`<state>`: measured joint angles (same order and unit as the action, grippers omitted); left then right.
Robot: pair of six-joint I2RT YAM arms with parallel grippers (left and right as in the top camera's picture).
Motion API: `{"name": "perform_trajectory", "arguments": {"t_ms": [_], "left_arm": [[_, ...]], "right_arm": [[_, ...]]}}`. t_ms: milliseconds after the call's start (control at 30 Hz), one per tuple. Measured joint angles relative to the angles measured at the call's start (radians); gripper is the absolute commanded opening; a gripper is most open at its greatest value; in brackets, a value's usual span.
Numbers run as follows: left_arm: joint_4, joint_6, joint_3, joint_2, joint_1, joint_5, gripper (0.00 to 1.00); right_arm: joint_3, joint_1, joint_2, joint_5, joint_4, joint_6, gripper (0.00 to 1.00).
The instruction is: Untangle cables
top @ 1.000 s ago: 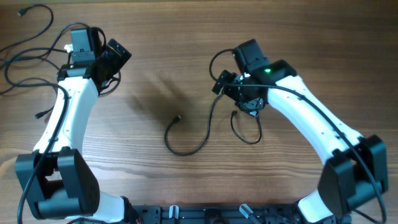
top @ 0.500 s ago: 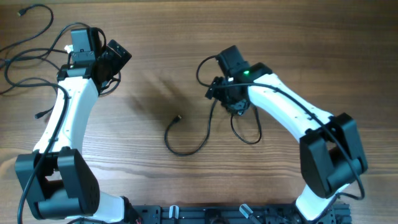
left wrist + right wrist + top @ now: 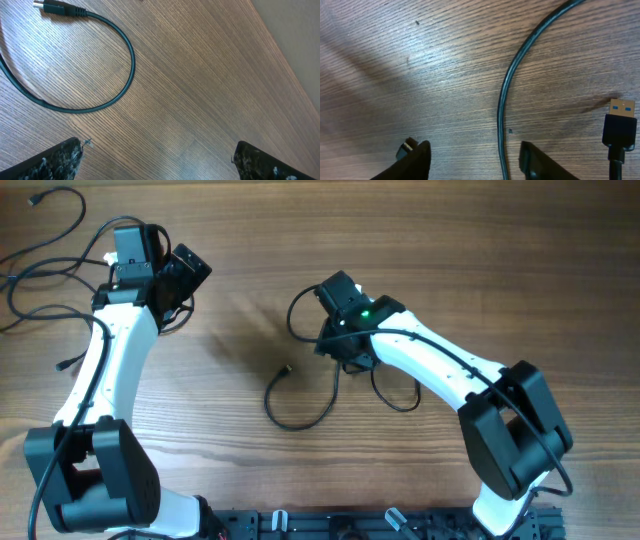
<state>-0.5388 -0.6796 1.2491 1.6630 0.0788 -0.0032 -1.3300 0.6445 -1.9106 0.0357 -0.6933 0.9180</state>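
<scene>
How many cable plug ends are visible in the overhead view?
3 plug ends: one top-left, one beside the left arm, one central. Others may hide under the right arm.

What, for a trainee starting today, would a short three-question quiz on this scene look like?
1. True or false: the left gripper is shut.
2. In the right wrist view, what does the right gripper straddle? A) a cable B) a coin C) bare table only
3. Fill in: the plug lying to the side of that cable has a ____ insert.

Key: 1 false; 2 A; 3 blue.
</scene>
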Motion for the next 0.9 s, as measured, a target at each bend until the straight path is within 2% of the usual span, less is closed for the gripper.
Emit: {"name": "perform_trajectory", "arguments": {"t_ms": [167, 400, 467, 567, 700, 733, 900], "left_arm": [[0.000, 0.000, 0.000, 0.000, 0.000, 0.000, 1.00], [0.000, 0.000, 0.000, 0.000, 0.000, 0.000, 1.00], [0.000, 0.000, 0.000, 0.000, 0.000, 0.000, 1.00], [0.000, 0.000, 0.000, 0.000, 0.000, 0.000, 1.00], [0.000, 0.000, 0.000, 0.000, 0.000, 0.000, 1.00], [0.000, 0.000, 0.000, 0.000, 0.000, 0.000, 1.00], [-0.001, 0.000, 0.000, 0.000, 0.000, 0.000, 1.00]], "right_arm": [[0.000, 0.054, -0.023, -0.071, 0.013, 0.000, 0.54], [0.000, 0.058, -0.110, -0.091, 0.014, 0.000, 0.54], [0.000, 0.058, -0.110, -0.093, 0.014, 0.000, 0.47], [0.000, 0.057, -0.111, -0.093, 0.006, -0.002, 0.27], [0.000, 0.057, -0.111, -0.094, 0.003, -0.005, 0.08], [0.000, 0.057, -0.111, -0.093, 0.003, -0.010, 0.05], [0.000, 0.057, -0.111, -0.094, 0.000, -0.019, 0.05]]}}
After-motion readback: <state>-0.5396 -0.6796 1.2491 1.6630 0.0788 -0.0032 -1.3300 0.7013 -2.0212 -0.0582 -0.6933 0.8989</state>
